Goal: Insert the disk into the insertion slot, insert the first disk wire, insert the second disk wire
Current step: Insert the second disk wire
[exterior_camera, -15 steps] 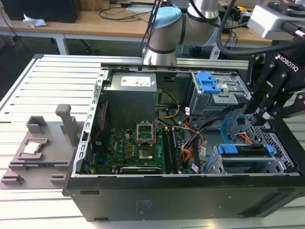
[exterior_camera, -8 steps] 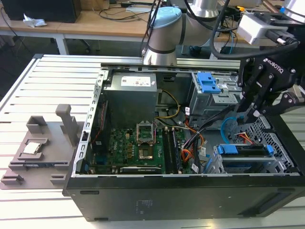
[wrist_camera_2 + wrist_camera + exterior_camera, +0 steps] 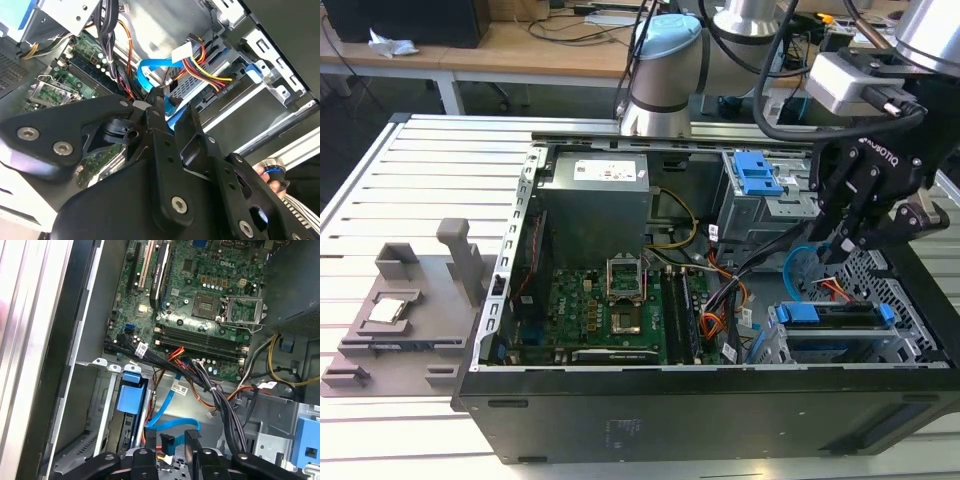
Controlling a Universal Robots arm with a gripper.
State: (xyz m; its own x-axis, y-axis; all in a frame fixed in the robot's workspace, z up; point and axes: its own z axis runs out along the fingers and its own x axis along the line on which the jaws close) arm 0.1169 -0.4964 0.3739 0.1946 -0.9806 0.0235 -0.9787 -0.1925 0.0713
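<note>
Drive [image 3: 830, 313] already sits in its slot [image 3: 840, 347] at the case's [image 3: 720, 400] corner on the exterior view's right, so it's wire time: end effector [image 3: 840, 250] looks half open around the blue cable [image 3: 172, 423], whose plug I reckon needs squaring to the drive's socket.

The disk [image 3: 805, 313] has a bright blue caddy; the second disk wire [image 3: 170, 423] is glossy light blue; the motherboard [image 3: 590, 310] green; the hand [image 3: 842, 245] black; the bench [image 3: 420, 180] pale grey, ribbed.

Table: I'm looking at a silver slatted table [image 3: 430, 165].
Centre: an open black computer case [image 3: 670, 415] sits on it.
Exterior view's left: a grey holder [image 3: 430, 330], possibly touching the case.
</note>
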